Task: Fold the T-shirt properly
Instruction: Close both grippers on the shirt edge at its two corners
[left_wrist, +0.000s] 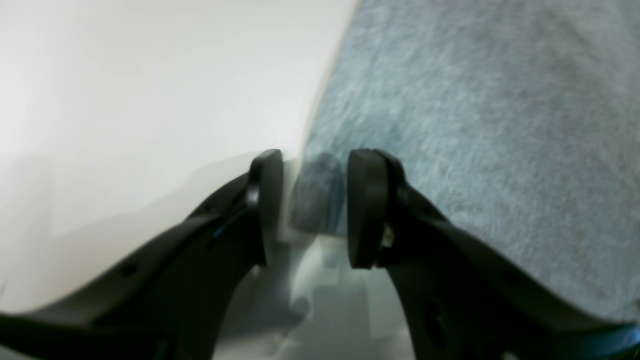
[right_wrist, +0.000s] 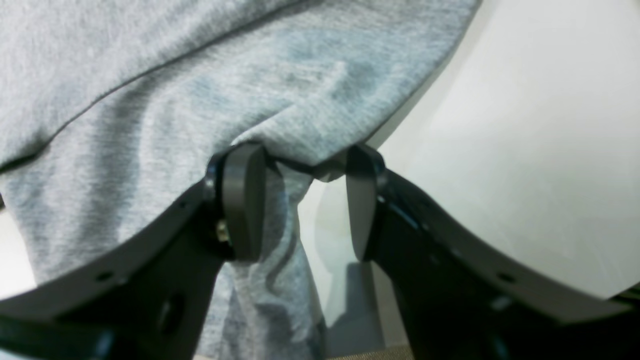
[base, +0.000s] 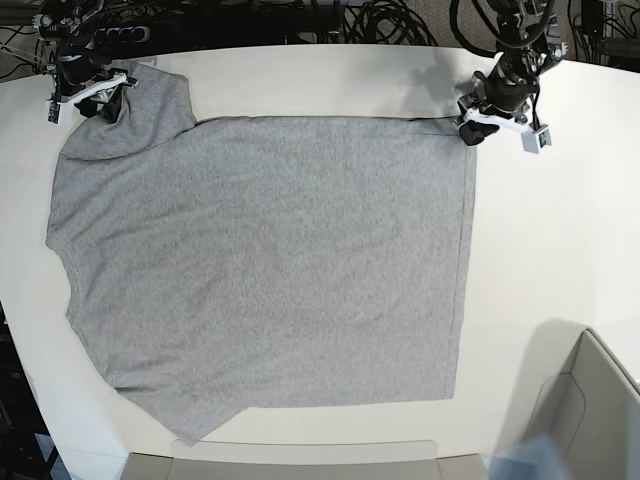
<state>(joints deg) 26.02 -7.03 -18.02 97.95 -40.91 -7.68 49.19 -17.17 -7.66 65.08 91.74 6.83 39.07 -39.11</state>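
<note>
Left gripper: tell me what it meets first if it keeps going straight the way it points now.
Most likely the edge of the T-shirt. The left gripper stands open with a blurred bit of grey cloth between its pads and the white table beside it. Depth is unclear in that blurred view.

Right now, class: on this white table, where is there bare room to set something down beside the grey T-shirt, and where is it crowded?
Free: the white table right of the heather-grey cotton T-shirt, between its hem and the cardboard box; also the top strip between the two arms. Crowded: the upper corners, where the left gripper and right gripper sit at the shirt's edge.
</note>
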